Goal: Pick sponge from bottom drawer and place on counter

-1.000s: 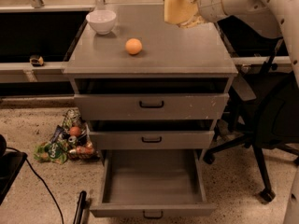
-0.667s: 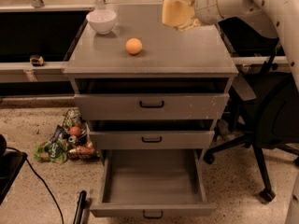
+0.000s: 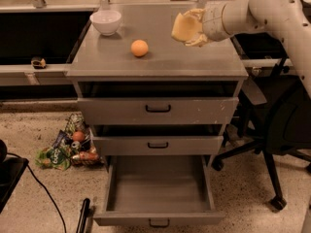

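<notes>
- White bowl (image 3: 106,21) sits on the tabletop (image 3: 160,64), left of and behind the orange ball (image 3: 139,48). Not part of the task.
- Bottom drawer (image 3: 158,191) hangs open, well below and in front of the orange ball. Its floor shows bare with no sponge in it, so the pick looks done.
- Sponge (image 3: 182,27) is right of the orange ball and a bit behind it. It is held in the air over the tabletop, seemingly not touching it yet.
- Change: over the last second the sponge and gripper have come lower, nearer the orange ball and nearer the surface. I read that as the descent for the place, which is the last step.
- Gripper (image 3: 193,28) is right of the orange ball, wrapped round the sponge's right side. The jaws are clenched on the sponge, one above and one below, parted only by the foam's thickness.
- Arm (image 3: 265,8) reaches in from the far right of the orange ball.
- Likely left to do: lower a little more, then release. The ball is near and could roll if nudged.
</notes>
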`<state>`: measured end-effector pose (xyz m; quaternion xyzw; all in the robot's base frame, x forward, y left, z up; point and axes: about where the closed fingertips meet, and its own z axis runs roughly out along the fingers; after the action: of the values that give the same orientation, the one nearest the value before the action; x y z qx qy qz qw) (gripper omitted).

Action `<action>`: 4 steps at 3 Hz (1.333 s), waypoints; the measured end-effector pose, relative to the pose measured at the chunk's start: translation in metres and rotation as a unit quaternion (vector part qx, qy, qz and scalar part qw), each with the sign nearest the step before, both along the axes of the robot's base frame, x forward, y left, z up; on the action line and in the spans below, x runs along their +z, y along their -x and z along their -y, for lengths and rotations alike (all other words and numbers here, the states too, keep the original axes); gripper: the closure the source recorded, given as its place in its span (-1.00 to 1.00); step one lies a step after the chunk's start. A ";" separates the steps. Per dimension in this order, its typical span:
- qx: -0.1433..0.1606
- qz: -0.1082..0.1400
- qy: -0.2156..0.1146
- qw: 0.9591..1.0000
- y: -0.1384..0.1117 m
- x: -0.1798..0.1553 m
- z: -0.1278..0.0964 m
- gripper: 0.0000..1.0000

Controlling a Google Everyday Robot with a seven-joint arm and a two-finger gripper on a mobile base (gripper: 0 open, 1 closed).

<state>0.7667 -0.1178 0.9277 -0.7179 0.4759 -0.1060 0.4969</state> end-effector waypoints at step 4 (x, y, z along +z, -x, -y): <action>-0.106 -0.122 -0.052 0.985 -0.014 -0.063 0.037 -0.77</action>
<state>0.7803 -0.1553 0.8642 -0.6440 0.6117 -0.0448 0.4572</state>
